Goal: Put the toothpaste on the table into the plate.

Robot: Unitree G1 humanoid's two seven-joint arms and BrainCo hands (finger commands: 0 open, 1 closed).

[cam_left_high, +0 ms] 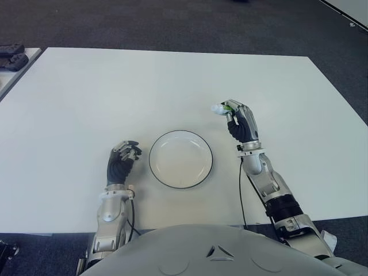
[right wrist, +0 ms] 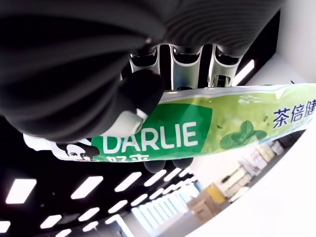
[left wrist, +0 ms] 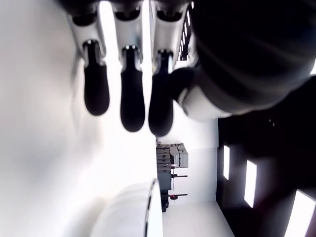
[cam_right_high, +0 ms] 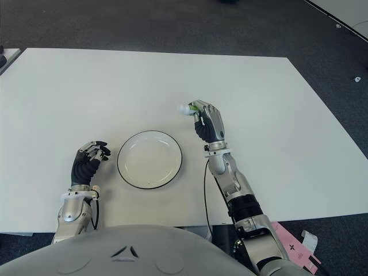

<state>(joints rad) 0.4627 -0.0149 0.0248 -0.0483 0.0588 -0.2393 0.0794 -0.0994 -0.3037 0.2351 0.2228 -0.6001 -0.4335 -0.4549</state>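
You can read "DARLIE" in white on the green panel of the toothpaste tube [right wrist: 197, 133] gripped in the right hand [right wrist: 98, 64]; Chinese characters follow further along the tube.

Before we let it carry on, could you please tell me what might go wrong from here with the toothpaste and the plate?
1. The right hand holds the green and white toothpaste tube with much of its length jutting past the fingers; it might tilt or slip.
2. The tube is beside the white black-rimmed plate, not over it, so an early release would likely miss.
3. The idle left hand sits left of the plate, so a nudged plate could meet it.
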